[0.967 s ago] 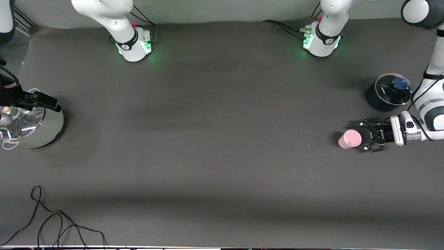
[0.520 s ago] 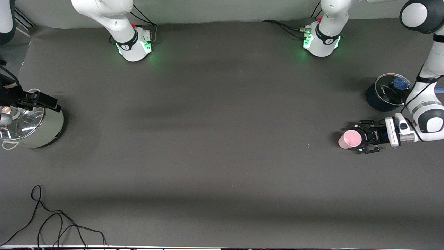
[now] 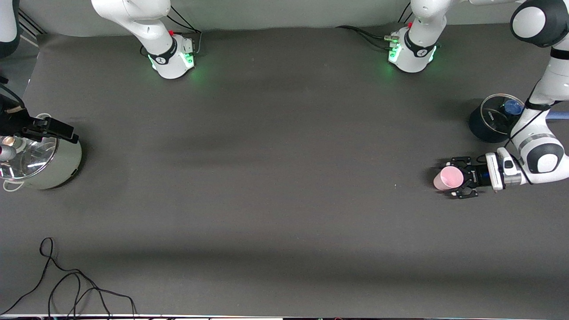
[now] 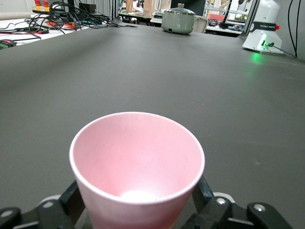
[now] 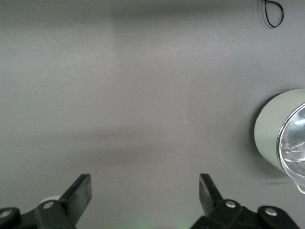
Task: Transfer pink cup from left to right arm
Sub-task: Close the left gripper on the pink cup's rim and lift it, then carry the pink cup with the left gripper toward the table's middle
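Pink plastic marks the task's object in the front view: the pink cup (image 3: 448, 178) stands upright on the dark grey surface (image 3: 275, 178) toward the left arm's end, with the left claw (image 3: 458, 178) set low around it, one finger on each side of the cup's wall. Whether the fingers already press on the cup cannot be told from here. A dark blue saucepan (image 3: 493, 119) with a glass lid sits near the cup, farther from the front camera. At the right arm's end, the right claw (image 3: 55, 131) hangs over a pale green pot (image 3: 49, 162) with a glass lid, where that arm waits. A black cable (image 3: 66, 284) lies looped on the surface close to the front camera.

From the left wrist view, the cup (image 4: 137, 167) fills the foreground, mouth up and empty, with the left claw's dark fingers (image 4: 71, 202) flanking its lower wall, close against it. The green pot (image 4: 179, 19) stands well apart from the cup.

From the right wrist view, the right claw (image 5: 145, 195) is spread wide with nothing between its fingers (image 5: 78, 193), above bare surface beside the green pot (image 5: 281, 138).
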You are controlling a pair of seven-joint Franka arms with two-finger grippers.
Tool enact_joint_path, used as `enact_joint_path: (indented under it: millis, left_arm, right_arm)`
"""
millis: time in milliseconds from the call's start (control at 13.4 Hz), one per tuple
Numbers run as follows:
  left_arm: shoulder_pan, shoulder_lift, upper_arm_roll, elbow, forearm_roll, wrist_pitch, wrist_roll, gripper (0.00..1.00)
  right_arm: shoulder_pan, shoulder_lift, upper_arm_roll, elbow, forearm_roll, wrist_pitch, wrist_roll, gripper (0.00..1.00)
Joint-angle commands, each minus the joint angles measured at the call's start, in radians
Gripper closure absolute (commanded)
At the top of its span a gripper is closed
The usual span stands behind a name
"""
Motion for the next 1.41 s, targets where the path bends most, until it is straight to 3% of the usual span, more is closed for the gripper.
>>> enact_joint_path:
  millis: [0,74,149,446,818,967,1115,1338]
  left_arm:
    - [-0.004,0.020,0.000,0.008,-0.023,0.005,0.027,0.20]
    - [-0.004,0.022,-0.010,0.008,-0.025,0.006,0.033,0.66]
    - [-0.004,0.022,-0.013,0.008,-0.033,0.006,0.030,1.00]
    - [-0.035,0.019,-0.017,0.024,-0.045,0.006,0.030,1.00]
    - [-0.112,0.010,-0.120,0.088,-0.129,0.020,-0.111,1.00]
    - [-0.159,0.004,-0.157,0.106,-0.186,0.107,-0.201,1.00]
    - [-0.184,0.004,-0.253,0.143,-0.212,0.239,-0.298,1.00]
    - [-0.196,0.005,-0.460,0.165,-0.223,0.568,-0.457,1.00]
  right_arm:
    - [0.006,-0.005,-0.007,0.003,-0.003,-0.012,-0.013,0.00]
    - [0.006,-0.005,-0.007,0.003,-0.003,-0.012,-0.013,0.00]
    - [0.006,-0.005,-0.007,0.003,-0.002,-0.012,-0.012,0.00]
    - [0.006,-0.005,-0.007,0.003,-0.002,-0.012,-0.013,0.00]
    - [0.006,-0.005,-0.007,0.003,-0.002,-0.012,-0.013,0.00]
    - [0.006,-0.006,-0.007,0.003,-0.002,-0.012,-0.013,0.00]
    - [0.006,-0.006,-0.007,0.003,-0.002,-0.014,-0.013,0.00]
    - [0.006,-0.006,-0.007,0.003,-0.002,-0.018,-0.012,0.00]
